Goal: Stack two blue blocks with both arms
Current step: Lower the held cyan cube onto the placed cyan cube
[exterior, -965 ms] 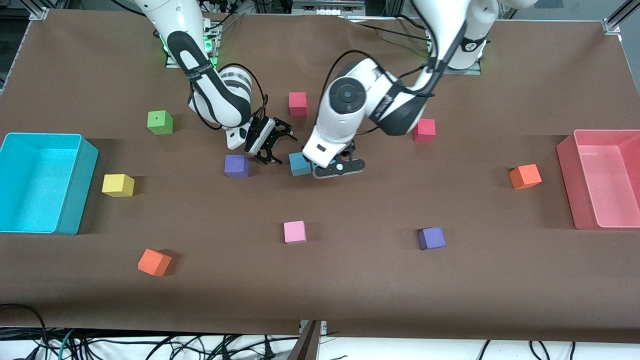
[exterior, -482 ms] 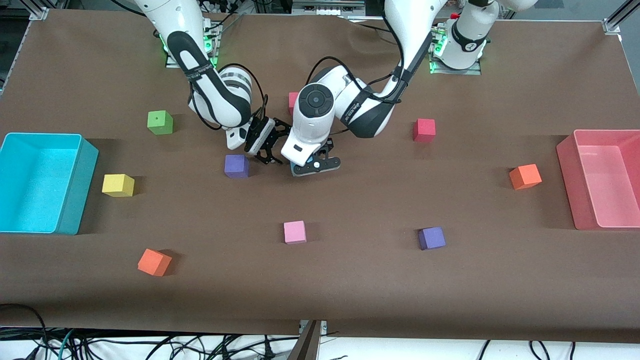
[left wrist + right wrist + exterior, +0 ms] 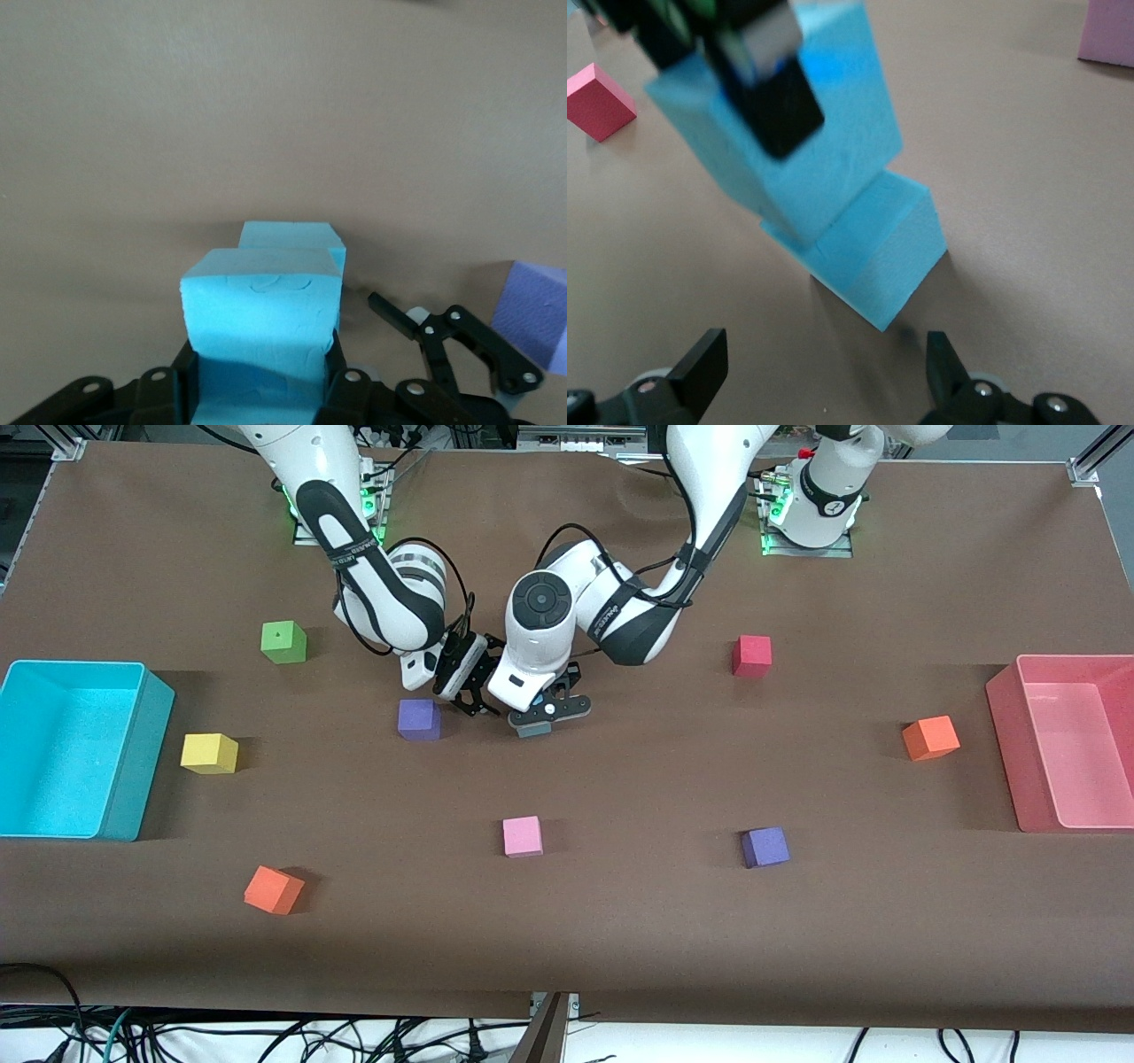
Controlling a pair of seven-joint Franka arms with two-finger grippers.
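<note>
While the right arm waited with its gripper point(image 3: 478, 682) spread open just above the table, beside a purple block point(image 3: 418, 719), the left gripper point(image 3: 542, 710) was seen in the front view lowered over the middle of the table, close by the right one. Only a sliver of blue block point(image 3: 534, 730) was visible beneath it there. A pink block point(image 3: 522, 836) and a second purple block point(image 3: 765, 847) were seen nearer the camera, and a red block point(image 3: 751, 655) toward the left arm's end. In the left wrist view, one blue block point(image 3: 261, 332) was shown clamped between the left gripper's fingers point(image 3: 347, 397), and the other blue block point(image 3: 292, 239) was seen lying on the table beneath it and partly hidden by it; whether the two touched could not be told. In the right wrist view, the held block point(image 3: 788, 133) was shown gripped by a black finger point(image 3: 775, 97) and tilted over the lower block point(image 3: 877, 252), overlapping only part of its top, while the right gripper's own fingertips point(image 3: 700, 363) were shown wide apart, holding nothing.
</note>
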